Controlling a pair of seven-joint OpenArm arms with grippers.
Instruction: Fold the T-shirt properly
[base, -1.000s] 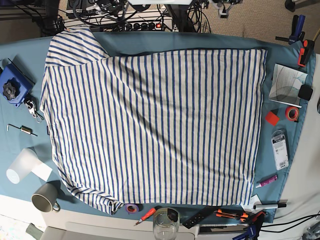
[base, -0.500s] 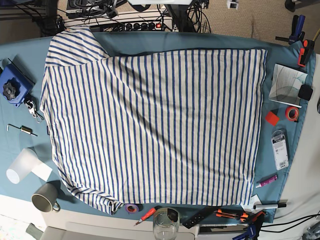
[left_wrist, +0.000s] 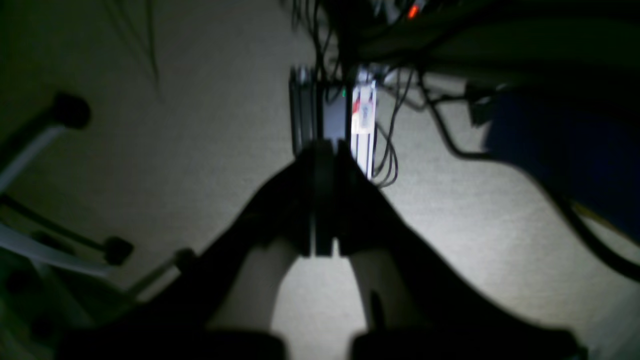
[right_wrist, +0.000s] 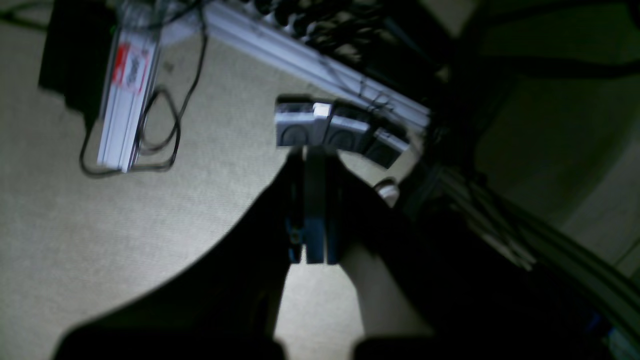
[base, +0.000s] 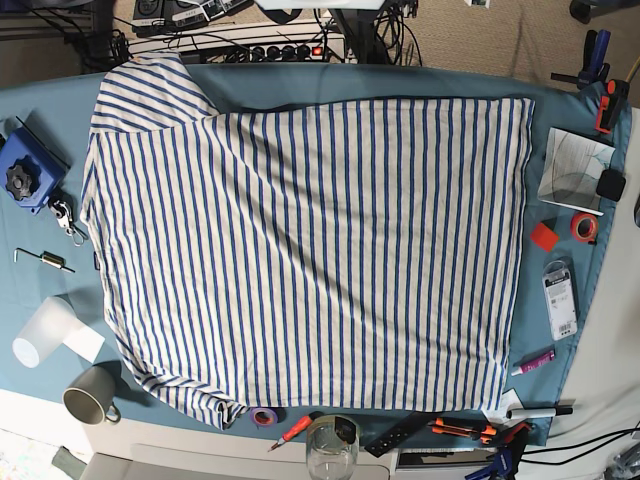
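Base view showed the T-shirt (base: 310, 240) spread flat across the teal tabletop (base: 45, 290), a mug (base: 90, 393) near its lower left corner. Wrist views showed the left hand (left_wrist: 322, 200) and right hand (right_wrist: 312, 205) closed tight, empty, over floor.

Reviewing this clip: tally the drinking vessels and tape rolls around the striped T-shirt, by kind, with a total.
Grey mug: 1
Clear glass: 1
White tumbler lying on its side: 1
Tape rolls: 2, one purple and one orange
Total: 5
All sit on the table beside the T-shirt.
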